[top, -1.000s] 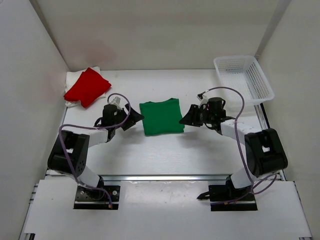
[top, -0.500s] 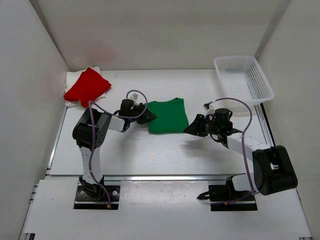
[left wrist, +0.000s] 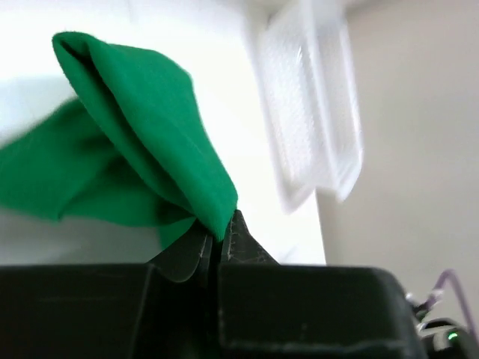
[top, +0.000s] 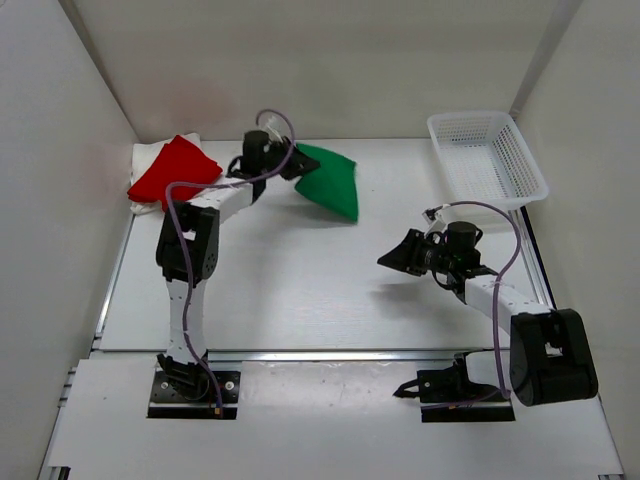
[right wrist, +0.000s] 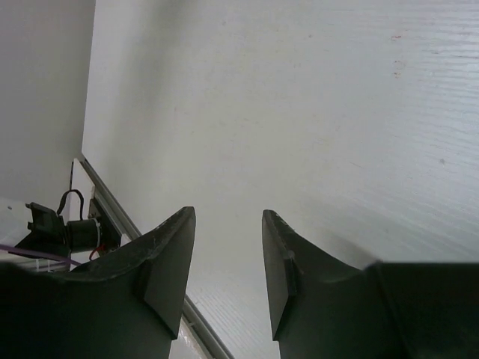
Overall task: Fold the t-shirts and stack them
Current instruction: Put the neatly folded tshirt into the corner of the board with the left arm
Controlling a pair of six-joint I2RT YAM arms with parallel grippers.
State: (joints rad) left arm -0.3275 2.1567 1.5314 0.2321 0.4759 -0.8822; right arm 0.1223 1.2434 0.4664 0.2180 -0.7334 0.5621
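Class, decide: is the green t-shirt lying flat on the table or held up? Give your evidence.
Held up: the left end effector is shut on one edge of the green t-shirt, which hangs bunched from it.

The green t-shirt (top: 332, 182) is now pinched and carried rearward by the left gripper (top: 297, 162); the right gripper (top: 388, 260) is withdrawn.
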